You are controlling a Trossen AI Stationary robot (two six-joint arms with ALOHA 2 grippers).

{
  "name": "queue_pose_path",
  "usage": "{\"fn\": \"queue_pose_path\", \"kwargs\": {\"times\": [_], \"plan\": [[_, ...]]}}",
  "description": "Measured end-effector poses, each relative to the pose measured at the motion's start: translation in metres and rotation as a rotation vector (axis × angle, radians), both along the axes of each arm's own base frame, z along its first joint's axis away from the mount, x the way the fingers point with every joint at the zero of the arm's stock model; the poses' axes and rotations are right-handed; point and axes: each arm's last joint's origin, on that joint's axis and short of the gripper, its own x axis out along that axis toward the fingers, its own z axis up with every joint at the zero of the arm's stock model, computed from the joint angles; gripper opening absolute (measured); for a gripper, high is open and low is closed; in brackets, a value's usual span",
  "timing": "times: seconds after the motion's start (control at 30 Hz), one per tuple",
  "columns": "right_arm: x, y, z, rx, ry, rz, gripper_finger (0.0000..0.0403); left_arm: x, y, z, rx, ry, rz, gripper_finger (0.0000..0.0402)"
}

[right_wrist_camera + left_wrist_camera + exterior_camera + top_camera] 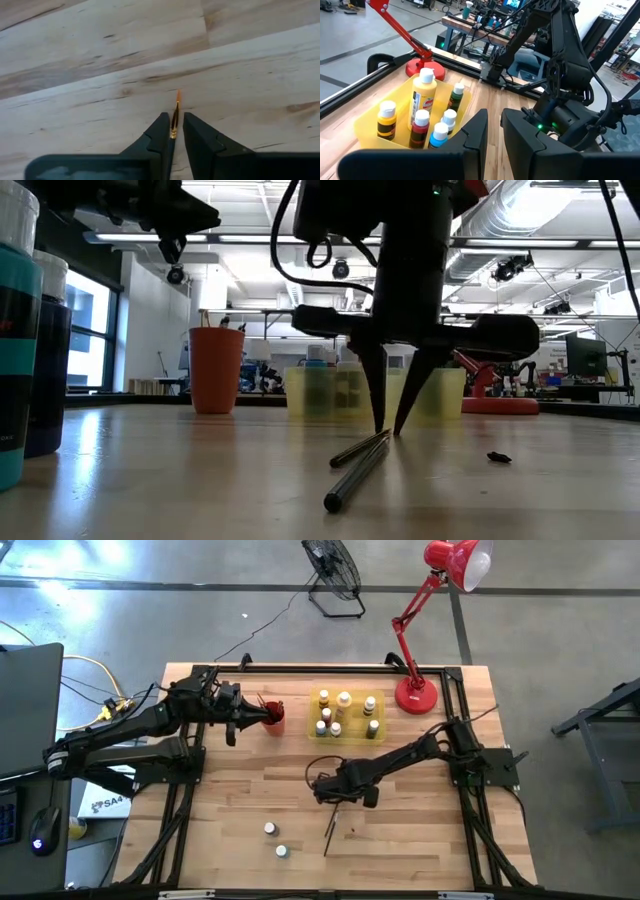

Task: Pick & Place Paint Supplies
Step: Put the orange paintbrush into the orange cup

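A thin dark paintbrush lies flat on the wooden table; in the low view two thin shafts show side by side. My right gripper points down over its far end, its fingers a narrow gap apart on either side of the gold ferrule. Two small white-capped bottles stand near the front edge. Several more bottles stand in the yellow tray. My left gripper hovers level above the red cup, its fingers a narrow gap apart with nothing between them. My right gripper comes at the brush from above, fingers standing across it at the gold ferrule just behind the orange bristles. One finger lies close against the ferrule and a gap shows at the other; I cannot tell whether it touches. The brush lies flat on the table.
A red desk lamp stands at the back right beside the tray. A small dark scrap lies on the wood right of the brush. Bare tabletop spreads around the brush, and a black frame borders the table.
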Motion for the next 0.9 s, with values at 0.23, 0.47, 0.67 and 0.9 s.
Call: {"fn": "queue_pose_path", "kwargs": {"times": [0.23,0.47,0.67,0.9], "plan": [[0.006,0.002,-0.016,0.030,-0.004,0.019,0.0009,0.000,0.000,0.000,0.000,0.001,0.000,0.0056],[0.005,0.001,-0.012,-0.006,-0.021,0.037,0.0005,0.000,0.000,-0.001,-0.006,0.013,-0.001,0.0056],[0.003,-0.002,0.007,-0.086,-0.074,0.050,0.0004,0.000,0.000,-0.002,-0.007,0.015,0.000,0.0056],[0.004,-0.010,0.039,-0.215,-0.205,0.071,0.0003,0.000,0.000,-0.002,-0.007,0.015,-0.001,0.0056]]}}
